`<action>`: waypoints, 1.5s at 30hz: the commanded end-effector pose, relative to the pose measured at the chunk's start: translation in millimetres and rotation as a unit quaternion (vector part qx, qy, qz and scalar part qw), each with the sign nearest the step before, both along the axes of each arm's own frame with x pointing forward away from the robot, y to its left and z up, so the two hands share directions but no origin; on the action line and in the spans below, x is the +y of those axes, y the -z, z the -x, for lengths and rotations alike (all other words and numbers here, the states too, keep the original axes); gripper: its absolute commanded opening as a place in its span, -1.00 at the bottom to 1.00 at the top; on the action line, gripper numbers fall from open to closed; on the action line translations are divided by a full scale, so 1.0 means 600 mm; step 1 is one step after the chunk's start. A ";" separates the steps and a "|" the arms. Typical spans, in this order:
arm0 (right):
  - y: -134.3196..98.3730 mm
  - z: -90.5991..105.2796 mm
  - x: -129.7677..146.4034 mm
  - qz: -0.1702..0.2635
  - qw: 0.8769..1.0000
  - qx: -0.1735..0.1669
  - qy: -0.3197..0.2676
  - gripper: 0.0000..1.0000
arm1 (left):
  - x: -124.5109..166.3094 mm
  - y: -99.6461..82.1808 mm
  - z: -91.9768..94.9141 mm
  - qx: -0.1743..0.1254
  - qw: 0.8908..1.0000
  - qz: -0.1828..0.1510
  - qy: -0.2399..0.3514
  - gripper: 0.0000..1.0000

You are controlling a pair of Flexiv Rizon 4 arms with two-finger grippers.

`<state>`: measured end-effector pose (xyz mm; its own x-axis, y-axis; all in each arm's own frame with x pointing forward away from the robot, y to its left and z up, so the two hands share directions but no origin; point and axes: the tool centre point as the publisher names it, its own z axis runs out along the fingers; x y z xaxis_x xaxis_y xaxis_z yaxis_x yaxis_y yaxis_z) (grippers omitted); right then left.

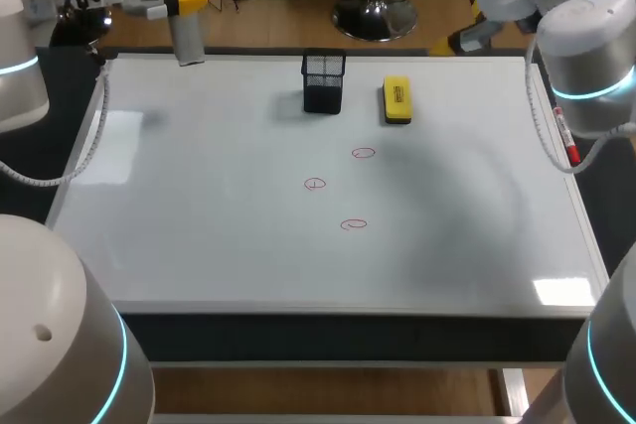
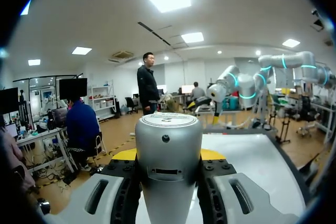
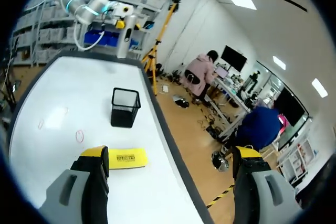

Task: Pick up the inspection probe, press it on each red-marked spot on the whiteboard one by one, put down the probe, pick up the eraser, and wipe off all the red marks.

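Gripping the inspection probe [image 2: 168,187] upright, my left gripper [image 2: 169,154] hangs by the whiteboard's [image 1: 199,235] far left corner. My right gripper [image 3: 171,156] gapes wide, with the yellow eraser [image 3: 126,158] ahead near one finger.

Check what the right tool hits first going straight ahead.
Probably nothing on the board: the yellow eraser lies just ahead of the right tool; the black mesh cup stands beyond. The tool is high up, so it should pass over.

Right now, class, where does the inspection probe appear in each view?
Head view: probe upright at the far left corner of the whiteboard.
Left wrist view: probe held in the left gripper.
Right wrist view: probe at the board's far corner, beyond the mesh cup.
Shared landmark: the whiteboard.
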<state>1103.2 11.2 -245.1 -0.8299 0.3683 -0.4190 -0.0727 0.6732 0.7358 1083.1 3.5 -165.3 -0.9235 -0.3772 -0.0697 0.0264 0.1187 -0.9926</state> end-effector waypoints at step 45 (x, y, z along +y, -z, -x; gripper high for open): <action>0.051 0.033 0.038 0.463 0.720 0.109 -0.504 1.00 | 0.000 -0.001 0.001 -0.001 1.000 0.001 -0.001 -1.00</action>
<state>1078.6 33.0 -277.8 -0.5690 -0.7954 -0.2089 -0.8199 0.5684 0.0690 1083.0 3.6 -165.2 -0.9235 -0.3773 -0.0695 0.0264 0.1183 -0.9926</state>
